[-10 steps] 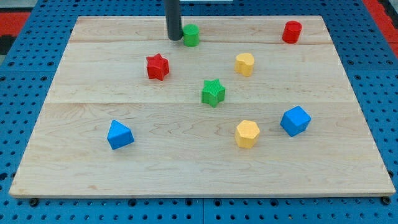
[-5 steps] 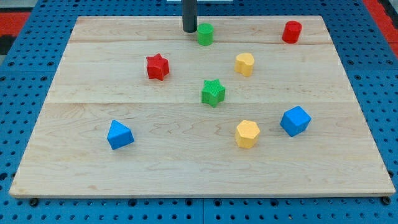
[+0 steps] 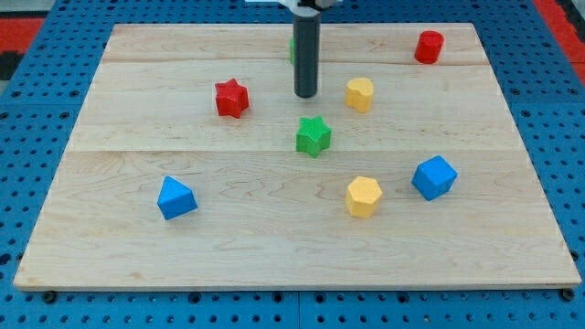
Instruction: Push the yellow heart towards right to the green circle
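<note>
Yellow heart (image 3: 359, 94): smooth plastic, right of my tip (image 3: 305, 95)
Bench (image 3: 137, 91): pale wood planks on blue pegboard (image 3: 37, 164)
Green circle (image 3: 292, 50): mostly hidden behind the rod
Pincer: none, plain dark rod

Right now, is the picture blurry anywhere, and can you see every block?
In the camera view, everything looks sharp and evenly lit, with only soft, small shadows under blocks like the green star. My tip sits left of the yellow heart, apart from it, and the rod hides nearly all of the green circle.
</note>
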Controlling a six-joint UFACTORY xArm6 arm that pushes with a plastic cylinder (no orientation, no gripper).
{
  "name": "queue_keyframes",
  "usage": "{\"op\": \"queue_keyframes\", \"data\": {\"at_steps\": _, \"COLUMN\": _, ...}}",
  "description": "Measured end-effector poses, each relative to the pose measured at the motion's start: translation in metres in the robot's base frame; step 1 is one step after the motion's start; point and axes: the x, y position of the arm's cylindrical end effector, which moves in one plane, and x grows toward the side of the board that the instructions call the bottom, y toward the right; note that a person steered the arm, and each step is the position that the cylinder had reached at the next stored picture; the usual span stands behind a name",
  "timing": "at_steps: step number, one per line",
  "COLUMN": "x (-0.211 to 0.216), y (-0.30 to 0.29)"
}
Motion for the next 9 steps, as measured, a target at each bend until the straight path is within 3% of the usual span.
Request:
{"op": "queue_keyframes", "data": {"at_steps": 1, "x": 0.021, "y": 0.066}}
{"op": "queue_keyframes", "data": {"at_steps": 2, "x": 0.017, "y": 0.088}}
{"op": "queue_keyframes", "data": {"at_steps": 3, "x": -0.012, "y": 0.054}}
{"op": "queue_keyframes", "data": {"at_steps": 4, "x": -0.013, "y": 0.024}}
{"op": "queue_keyframes", "data": {"at_steps": 7, "x": -0.030, "y": 0.070}}
{"op": "queue_keyframes", "data": {"at_steps": 9, "x": -0.053, "y": 0.032}}
